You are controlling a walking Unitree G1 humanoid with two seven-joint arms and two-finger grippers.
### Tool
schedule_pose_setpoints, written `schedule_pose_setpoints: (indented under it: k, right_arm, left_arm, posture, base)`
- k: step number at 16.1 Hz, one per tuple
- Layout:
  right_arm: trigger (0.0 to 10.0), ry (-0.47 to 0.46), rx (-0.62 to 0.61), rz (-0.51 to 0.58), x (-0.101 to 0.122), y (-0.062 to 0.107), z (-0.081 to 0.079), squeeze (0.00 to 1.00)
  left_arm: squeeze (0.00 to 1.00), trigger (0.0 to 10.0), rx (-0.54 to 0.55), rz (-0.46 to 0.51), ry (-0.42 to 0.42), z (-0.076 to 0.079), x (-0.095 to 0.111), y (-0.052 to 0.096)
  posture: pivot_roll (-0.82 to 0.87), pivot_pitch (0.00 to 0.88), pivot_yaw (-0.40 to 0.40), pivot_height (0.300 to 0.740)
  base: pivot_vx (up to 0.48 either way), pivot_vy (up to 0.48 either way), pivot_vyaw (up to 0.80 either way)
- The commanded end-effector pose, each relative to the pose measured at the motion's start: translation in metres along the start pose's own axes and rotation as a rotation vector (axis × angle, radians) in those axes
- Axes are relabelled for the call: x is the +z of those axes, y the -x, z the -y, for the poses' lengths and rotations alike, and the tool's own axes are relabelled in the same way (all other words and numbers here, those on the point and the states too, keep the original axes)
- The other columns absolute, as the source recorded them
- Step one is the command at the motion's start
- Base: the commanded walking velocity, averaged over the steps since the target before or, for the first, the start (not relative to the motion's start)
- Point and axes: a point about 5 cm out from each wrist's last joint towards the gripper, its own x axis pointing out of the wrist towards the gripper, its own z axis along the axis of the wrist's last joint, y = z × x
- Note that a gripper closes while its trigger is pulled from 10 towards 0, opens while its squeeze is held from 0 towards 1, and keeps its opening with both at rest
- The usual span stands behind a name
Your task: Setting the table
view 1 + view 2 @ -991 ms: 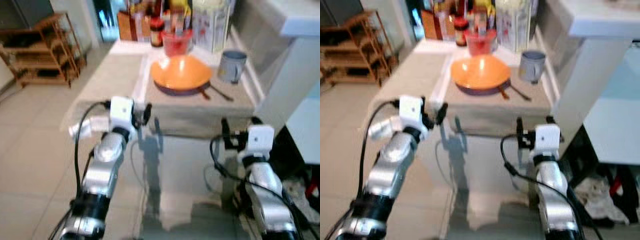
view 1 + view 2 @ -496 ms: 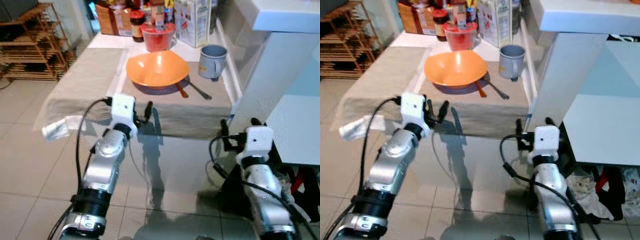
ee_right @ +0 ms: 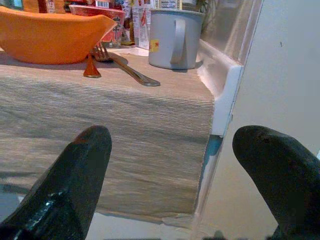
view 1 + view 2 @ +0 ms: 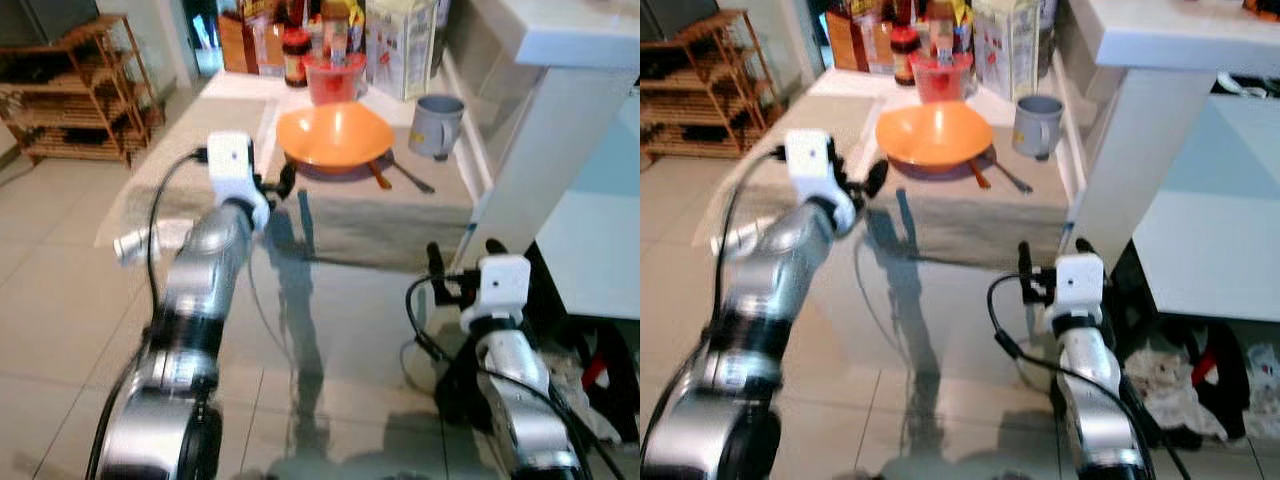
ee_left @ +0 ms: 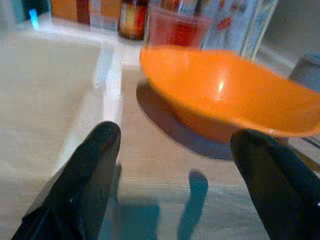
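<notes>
An orange bowl (image 4: 335, 135) sits on a beige mat (image 4: 390, 215), with a fork (image 4: 408, 178) and a red-handled utensil (image 4: 378, 177) at its right. A grey mug (image 4: 437, 125) stands further right. My left gripper (image 4: 275, 185) is held out just short of the bowl's left rim, open with nothing between its fingers (image 5: 95, 165). The bowl (image 5: 225, 95) lies just ahead of it in the left wrist view. Lower, in front of the mat's near right corner, my right gripper (image 4: 462, 255) is open and holds nothing. Its wrist view faces the mug (image 3: 172, 37) and fork (image 3: 130, 70).
A red cup (image 4: 333, 75), bottles and cartons (image 4: 400, 40) crowd the table's far end. A second mat (image 4: 200, 150) lies to the left, with a crumpled wrapper (image 4: 135, 243) at its near edge. A white counter post (image 4: 545, 150) stands close on the right, and a wooden rack (image 4: 80, 90) at the far left.
My left gripper has stayed nearly in place, close to the bowl's left rim. The right arm has come down a little. The camera has shifted a little.
</notes>
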Motion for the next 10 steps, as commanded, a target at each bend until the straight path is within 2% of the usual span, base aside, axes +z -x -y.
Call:
schedule_pose_setpoints:
  k: [1,3,5,6,9,10]
  right_arm:
    - [10.0,0.001,0.007,0.011,0.004,0.000,-0.001,0.00]
    - [10.0,0.000,-0.001,0.007,0.003,0.003,-0.001,0.00]
    - [10.0,0.000,-0.006,0.004,0.002,0.006,0.001,0.00]
    - [10.0,0.002,-0.007,0.000,0.002,0.008,0.001,0.00]
    - [10.0,0.003,-0.008,-0.008,0.000,0.012,0.002,0.00]
    - [10.0,0.003,-0.004,-0.022,-0.002,0.013,0.002,0.00]
  left_arm:
    - [0.00,10.0,0.030,-0.051,0.071,-0.005,-0.002,-0.005]
    - [0.00,10.0,0.091,-0.072,0.185,-0.012,0.009,-0.015]
    - [0.00,10.0,0.103,-0.064,0.212,-0.012,0.017,-0.019]
    - [0.00,10.0,0.099,-0.039,0.212,-0.012,0.028,-0.021]
    - [0.00,10.0,0.124,0.012,0.159,-0.017,0.045,-0.021]
    - [0.00,10.0,0.195,0.015,0.048,-0.029,0.044,-0.017]
  posture:
    - [-0.07,0.045,0.049,0.740]
    - [-0.09,0.046,0.058,0.740]
    - [-0.09,0.047,0.059,0.740]
    - [-0.10,0.050,0.064,0.740]
    - [-0.11,0.052,0.066,0.740]
    - [-0.11,0.053,0.063,0.740]
  base:
    - [0.000,0.000,0.00]
    - [0.000,0.000,0.00]
    - [0.000,0.000,0.00]
    - [0.000,0.000,0.00]
    - [0.000,0.000,0.00]
    - [0.000,0.000,0.00]
